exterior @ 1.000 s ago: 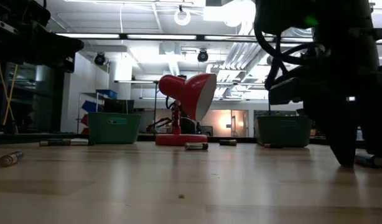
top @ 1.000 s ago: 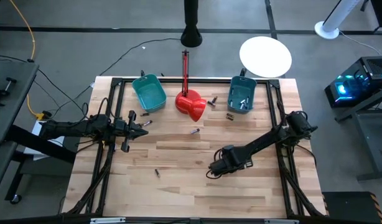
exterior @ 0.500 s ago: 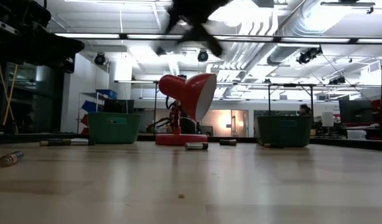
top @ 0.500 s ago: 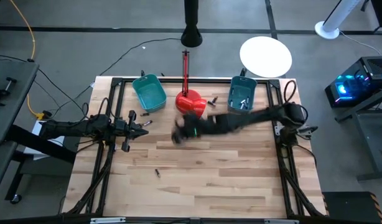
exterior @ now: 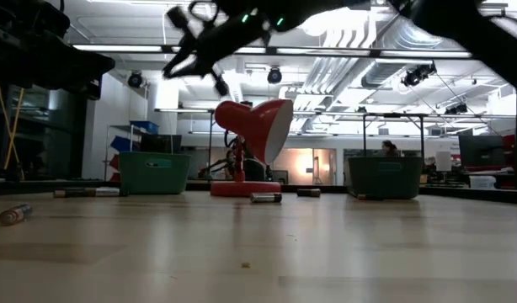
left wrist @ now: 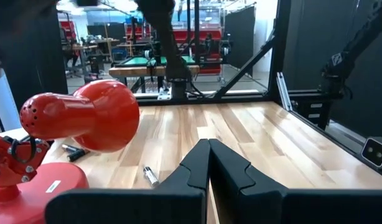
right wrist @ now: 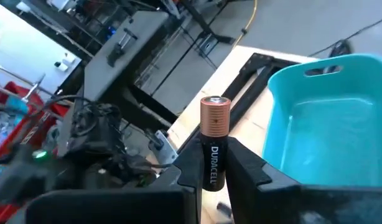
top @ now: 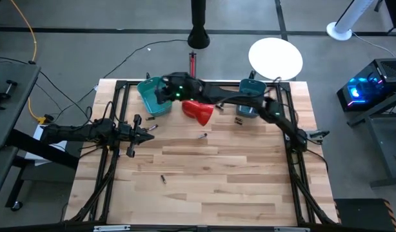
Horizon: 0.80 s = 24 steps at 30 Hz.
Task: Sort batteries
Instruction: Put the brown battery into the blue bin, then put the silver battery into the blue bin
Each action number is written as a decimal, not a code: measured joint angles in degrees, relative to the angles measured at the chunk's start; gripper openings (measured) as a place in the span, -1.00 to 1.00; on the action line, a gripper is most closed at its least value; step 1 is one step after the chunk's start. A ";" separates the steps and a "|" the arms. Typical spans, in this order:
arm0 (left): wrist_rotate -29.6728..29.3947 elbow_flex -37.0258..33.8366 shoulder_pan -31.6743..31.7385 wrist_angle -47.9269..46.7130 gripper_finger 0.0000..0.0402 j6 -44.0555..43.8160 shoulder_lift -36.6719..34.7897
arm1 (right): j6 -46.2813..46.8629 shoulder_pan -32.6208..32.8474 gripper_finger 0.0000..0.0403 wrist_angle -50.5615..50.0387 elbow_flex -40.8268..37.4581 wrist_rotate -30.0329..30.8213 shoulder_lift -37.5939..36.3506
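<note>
My right gripper (right wrist: 214,152) is shut on one of the batteries, a black cell with a copper-coloured end (right wrist: 214,115). The right arm reaches across the far side of the table, and the gripper (top: 160,95) hangs high (exterior: 191,46) at the left teal bin (top: 154,95). Other batteries lie on their sides on the wood (top: 202,136) (top: 162,178) (exterior: 14,215). Several more lie in the right teal bin (top: 250,103). My left gripper (top: 148,133) waits shut at the table's left, pointing level (left wrist: 208,163). My right gripper pinches the battery's black body (right wrist: 213,167) between its two fingers. The copper end sticks out past the fingers. The battery is lifted clear, high over the table, next to the left teal bin's rim (right wrist: 284,78).
A red desk lamp (top: 199,109) stands between the two bins on the far side, its head low (left wrist: 85,115). More batteries lie around its base (top: 238,120) (exterior: 265,198). A black frame runs along the table's edges (top: 114,167). The near half of the wood holds little.
My right gripper has risen from the near right part of the table and swung toward the far left, over the lamp to the left teal bin. It has tipped from pointing down to nearly level. The battery has come up off the wood with it.
</note>
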 joint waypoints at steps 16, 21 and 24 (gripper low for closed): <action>-0.37 0.00 0.00 0.01 -1.00 0.00 0.00 | -4.07 -6.62 0.04 7.68 5.04 -13.26 3.97; -0.36 0.00 0.00 -0.03 -1.00 0.00 0.00 | -10.04 -8.20 0.09 9.77 5.04 -21.54 -1.17; -0.35 0.00 0.00 0.00 -1.00 0.00 0.00 | -16.39 -8.32 0.09 6.70 5.10 -24.60 -5.41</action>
